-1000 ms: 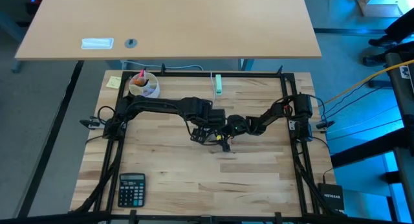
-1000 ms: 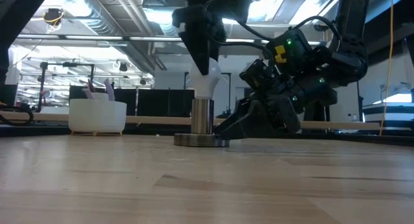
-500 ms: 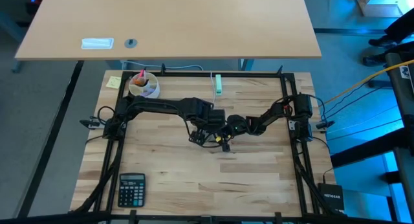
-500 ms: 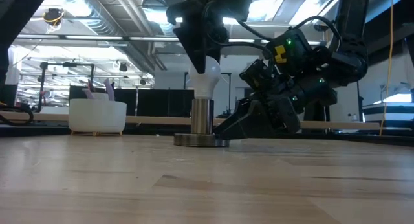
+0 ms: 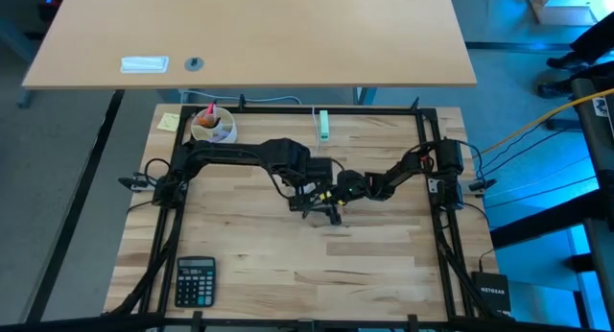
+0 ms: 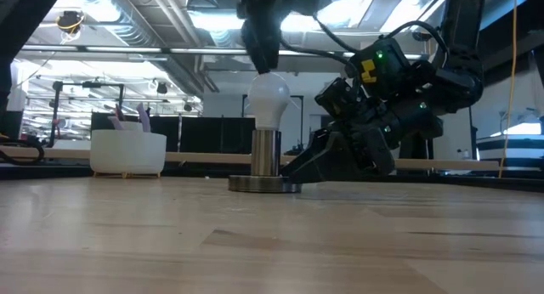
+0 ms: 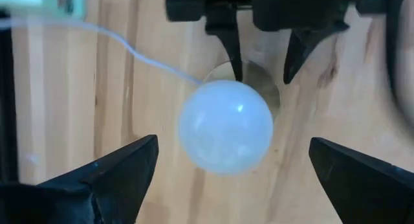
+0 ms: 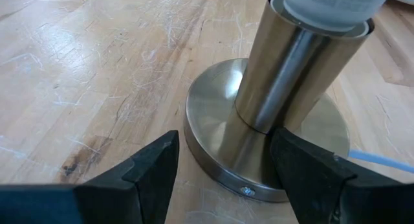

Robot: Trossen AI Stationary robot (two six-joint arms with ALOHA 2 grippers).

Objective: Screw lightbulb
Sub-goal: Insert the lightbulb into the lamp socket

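Note:
The white frosted lightbulb (image 6: 268, 98) stands upright with its base in the steel tube of the socket (image 6: 266, 154), whose round disc (image 6: 265, 185) rests flat on the table's middle. My left gripper (image 6: 264, 63) is open just above the bulb, pointing down. In the left wrist view its fingers stand wide on either side of the bulb (image 7: 225, 125) without touching it. My right gripper (image 8: 223, 146) lies low at the socket's right side, part open at the disc. My right gripper isn't gripping the socket's base disc (image 8: 194, 136) with its two fingers, one just off the disc's rim and the other (image 8: 304, 166) over the disc by the tube's foot. The fingers come in nearly level from the table's right. The disc sits flat on the table.
A white bowl (image 5: 213, 128) stands at the table's far left, a calculator (image 5: 195, 279) at the near left. The socket's thin white cord (image 7: 149, 59) runs off toward a small switch (image 5: 324, 126) at the far edge. Black frame rails border the table.
My left gripper, whose fingers were down around the bulb a second ago, has gone straight up off it and now stands above its top. The bulb stays upright in the socket. My right gripper has kept still at the disc.

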